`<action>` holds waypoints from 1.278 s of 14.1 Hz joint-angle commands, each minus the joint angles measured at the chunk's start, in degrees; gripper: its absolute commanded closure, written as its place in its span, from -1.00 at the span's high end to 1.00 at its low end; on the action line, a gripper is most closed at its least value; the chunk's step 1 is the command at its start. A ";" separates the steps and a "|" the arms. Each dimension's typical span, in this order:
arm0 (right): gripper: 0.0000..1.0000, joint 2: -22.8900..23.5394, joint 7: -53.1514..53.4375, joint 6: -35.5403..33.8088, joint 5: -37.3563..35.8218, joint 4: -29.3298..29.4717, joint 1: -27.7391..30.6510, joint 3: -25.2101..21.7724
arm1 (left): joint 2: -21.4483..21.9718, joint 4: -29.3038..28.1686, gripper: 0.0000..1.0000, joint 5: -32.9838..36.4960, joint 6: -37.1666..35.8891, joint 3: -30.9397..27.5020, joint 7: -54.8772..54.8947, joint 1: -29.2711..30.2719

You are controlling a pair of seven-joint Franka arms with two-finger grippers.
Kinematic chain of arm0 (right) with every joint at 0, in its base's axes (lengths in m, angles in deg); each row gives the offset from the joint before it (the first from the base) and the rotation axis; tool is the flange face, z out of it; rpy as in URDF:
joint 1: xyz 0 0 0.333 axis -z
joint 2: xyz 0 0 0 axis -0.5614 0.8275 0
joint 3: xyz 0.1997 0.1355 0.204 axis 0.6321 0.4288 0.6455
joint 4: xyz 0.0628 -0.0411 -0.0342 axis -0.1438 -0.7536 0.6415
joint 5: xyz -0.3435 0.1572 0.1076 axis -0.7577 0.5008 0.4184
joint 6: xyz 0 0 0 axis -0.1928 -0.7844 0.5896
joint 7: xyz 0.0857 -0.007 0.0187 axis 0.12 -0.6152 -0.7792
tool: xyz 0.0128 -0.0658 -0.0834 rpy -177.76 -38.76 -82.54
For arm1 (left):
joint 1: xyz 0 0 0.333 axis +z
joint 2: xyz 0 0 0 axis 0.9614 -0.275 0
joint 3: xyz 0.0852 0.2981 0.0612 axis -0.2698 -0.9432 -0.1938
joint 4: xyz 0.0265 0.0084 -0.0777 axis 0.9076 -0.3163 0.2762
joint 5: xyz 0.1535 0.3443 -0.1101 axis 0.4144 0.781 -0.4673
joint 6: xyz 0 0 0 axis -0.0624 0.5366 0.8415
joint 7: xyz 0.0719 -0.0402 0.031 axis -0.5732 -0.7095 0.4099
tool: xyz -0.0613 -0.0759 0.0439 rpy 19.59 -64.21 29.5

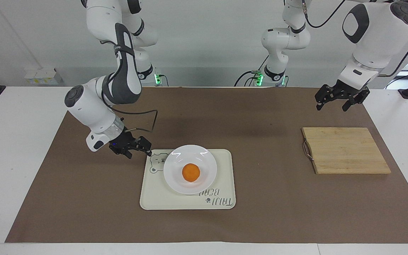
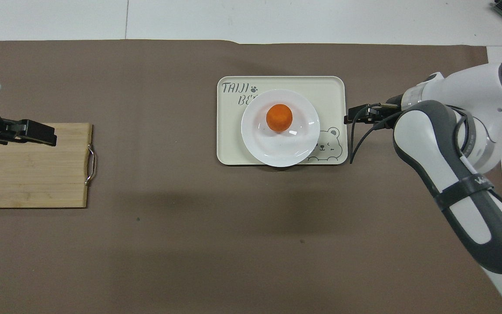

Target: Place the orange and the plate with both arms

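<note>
Right then, orange (image 1: 191, 172) dead centre on the plate (image 1: 174, 166), plate square on the cream tray (image 1: 161, 198), mid-table on the brown mat (image 1: 260, 117). Looks very much like both placements done, judging by how things lie.

Right gripper (image 1: 139, 153) raised over the mat just off the tray's corner, at about ten o'clock from the plate in the facing view. Fingers apart, nothing between them, clear of the rim. Reads as a release pose: raised and pointing nearly straight down, the angle that suits pinching a shallow rim.

Left gripper (image 1: 332, 105) up in the air at twelve o'clock from the wooden cutting board (image 1: 345, 150) in the facing view. Fingers spread, empty, waiting.

Now the surfaces.
- **Plate:** glossy white, round, with a raised lip catching the lights. Slick stuff, so a firm edge pinch needed.
- **Orange:** small, matte, faintly dimpled. Settled in the dish's hollow, which keeps a round thing from rolling.
- **Tray:** rectangular, rounded corners, low wall, smooth cream finish, possibly plastic, though hard to tell from up here. Bear drawing at the corner nearest the right gripper, lettering at the corner diagonal to it.
- **Board:** pale slatted bamboo, flat, with a metal handle on the edge facing the tray.
</note>
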 commanded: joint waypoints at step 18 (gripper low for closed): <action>1.00 -22.65 0.88 -23.96 -23.02 -0.79 5.89 -0.28 | 1.47 -1.85 1.00 -0.26 1.08 0.15 -0.51 0.39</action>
